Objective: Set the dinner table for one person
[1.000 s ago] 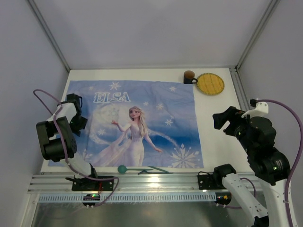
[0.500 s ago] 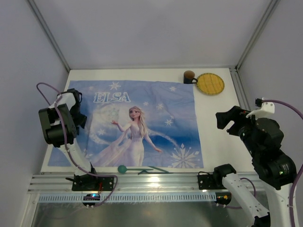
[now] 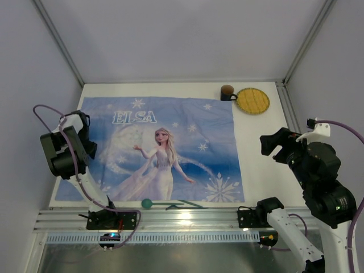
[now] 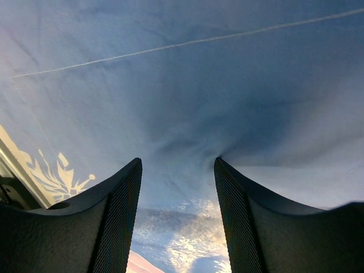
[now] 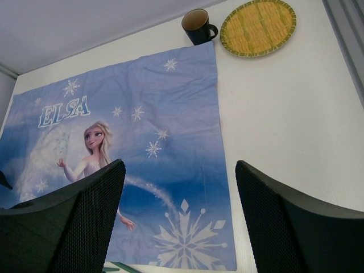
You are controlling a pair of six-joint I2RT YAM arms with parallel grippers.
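Left arm [image 3: 61, 154] has crept back along the blue cloth [image 3: 170, 142], so my left gripper [image 4: 177, 165] sits jaws apart over a pucker in it, I guess to flatten it on the white tabletop [image 3: 263, 148] underneath, while the right gripper [image 5: 180, 166] waits wide apart and empty.

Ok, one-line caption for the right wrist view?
Right gripper open above the white table, facing the blue ELSA cloth, dark mug and round woven yellow mat.

Lab: white enclosure [image 3: 182, 40], aluminium rails [image 3: 187, 219]
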